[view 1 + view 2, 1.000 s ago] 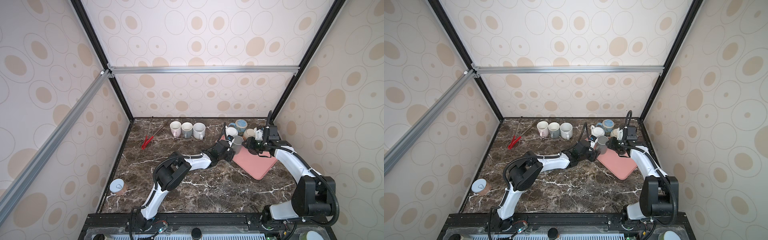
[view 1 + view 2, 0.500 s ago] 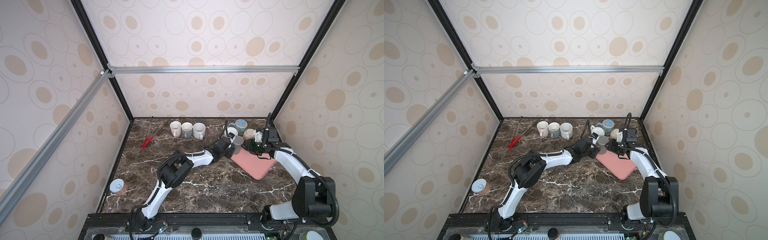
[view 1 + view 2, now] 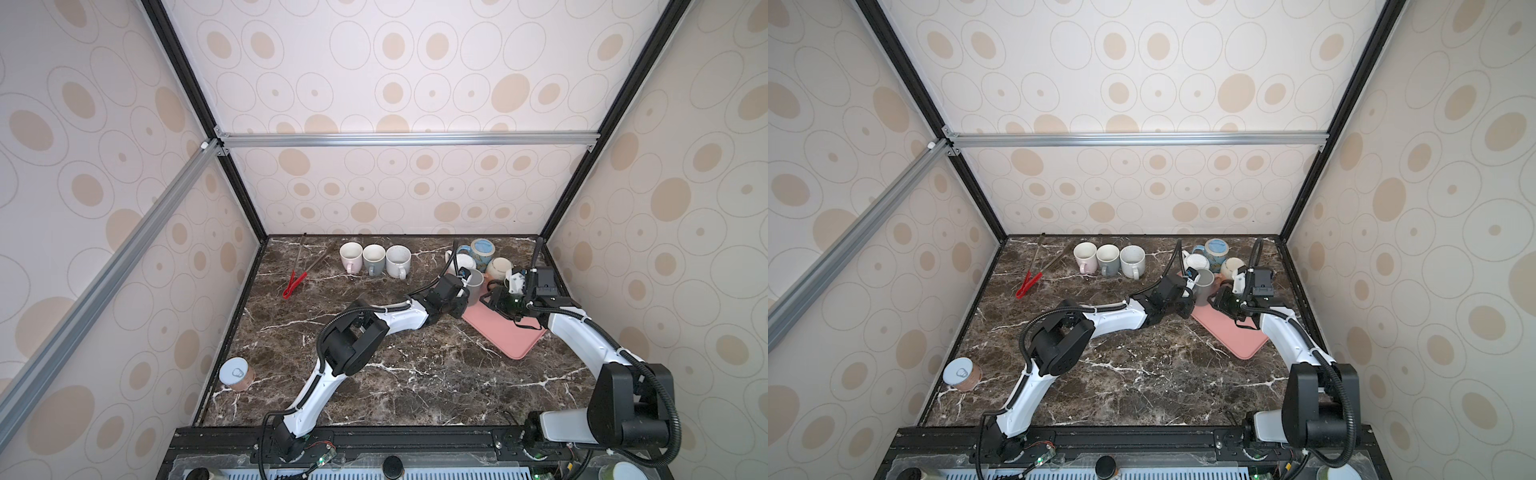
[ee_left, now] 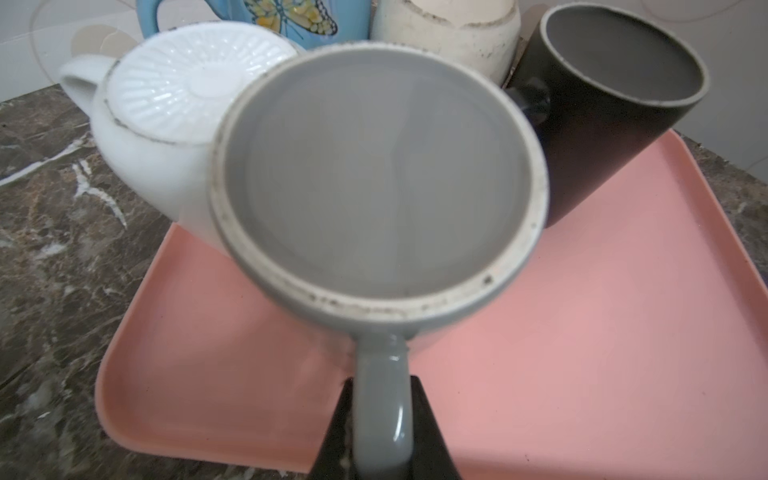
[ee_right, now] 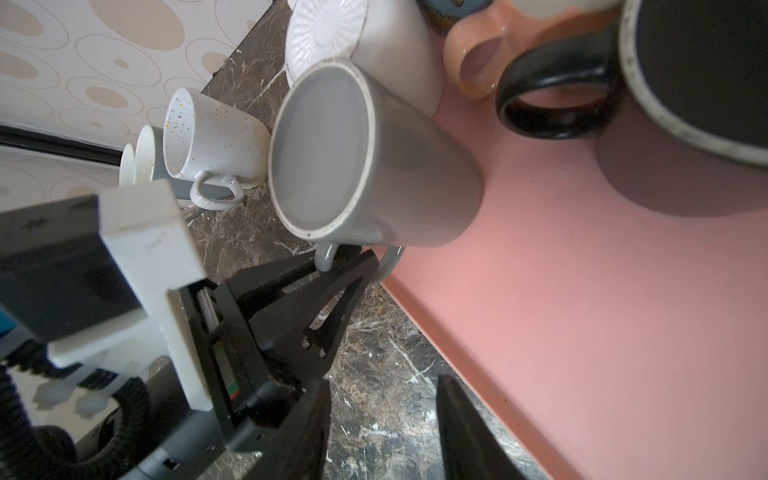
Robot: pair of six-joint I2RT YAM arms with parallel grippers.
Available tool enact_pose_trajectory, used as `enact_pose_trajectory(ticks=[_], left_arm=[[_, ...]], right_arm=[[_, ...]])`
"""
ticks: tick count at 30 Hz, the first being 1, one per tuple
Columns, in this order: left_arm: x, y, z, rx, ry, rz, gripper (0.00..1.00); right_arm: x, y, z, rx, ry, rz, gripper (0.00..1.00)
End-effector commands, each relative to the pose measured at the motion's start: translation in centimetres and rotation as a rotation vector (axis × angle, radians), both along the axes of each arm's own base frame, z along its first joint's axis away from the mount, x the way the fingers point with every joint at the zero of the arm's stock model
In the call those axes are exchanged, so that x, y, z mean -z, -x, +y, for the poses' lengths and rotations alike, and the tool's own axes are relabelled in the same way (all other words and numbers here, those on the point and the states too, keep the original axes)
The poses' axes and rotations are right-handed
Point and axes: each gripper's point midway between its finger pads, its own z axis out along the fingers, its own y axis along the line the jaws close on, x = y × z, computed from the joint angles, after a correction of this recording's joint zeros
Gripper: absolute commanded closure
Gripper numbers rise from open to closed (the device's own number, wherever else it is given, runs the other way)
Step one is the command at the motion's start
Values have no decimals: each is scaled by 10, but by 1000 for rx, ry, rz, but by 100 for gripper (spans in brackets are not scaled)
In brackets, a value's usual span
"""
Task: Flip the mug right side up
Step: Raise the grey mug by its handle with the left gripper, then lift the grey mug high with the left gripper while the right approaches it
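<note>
The grey mug (image 4: 374,178) stands upside down, base up, at the back corner of the pink tray (image 4: 582,332), and it shows in both top views (image 3: 476,282) (image 3: 1204,284). My left gripper (image 4: 381,399) is shut on the mug's handle (image 4: 382,419), one black finger (image 4: 430,432) on each side. The right wrist view shows the same grip (image 5: 332,282) under the mug (image 5: 415,178). My right gripper (image 5: 382,407) hangs open and empty over the tray's edge, just right of the mug (image 3: 490,297).
More upside-down mugs crowd the grey one: white ribbed (image 4: 166,116), black (image 4: 615,104), cream (image 4: 449,33) and blue butterfly (image 4: 291,16). Three upright mugs (image 3: 374,259) line the back. Red tongs (image 3: 297,278) lie back left; a can (image 3: 235,374) stands front left.
My left gripper has moved back toward the tray's corner and shut on the grey mug's handle. The right arm has moved a little toward the front and down.
</note>
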Motion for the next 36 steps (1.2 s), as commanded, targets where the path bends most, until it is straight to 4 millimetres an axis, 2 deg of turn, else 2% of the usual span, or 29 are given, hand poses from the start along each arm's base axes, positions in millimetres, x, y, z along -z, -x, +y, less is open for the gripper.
enact_pose_trajectory(ticks=[1,6,14,21,25,29,32,36], left_arm=[[-49,-2,-2,17,89,-72,100],[-88,4,7,26,187,-134,100],[-152,6,37,7,429,-178,100],[-212,18,76,15,749,-196,100],[-248,27,100,38,904,-216,100],[-279,37,123,49,995,-249,100],[-303,46,143,59,1065,-279,100],[-331,61,165,100,1175,-299,100]], right_arm=[[-13,0,4,28,-63,-52,55],[-24,4,6,59,-107,-91,56],[-47,6,16,97,-254,-161,59],[-83,1,31,95,-375,-273,59],[-106,-1,58,42,-425,-341,59],[-127,1,102,-69,-458,-396,58],[-149,3,132,-152,-534,-478,58],[-178,7,154,-237,-612,-580,57]])
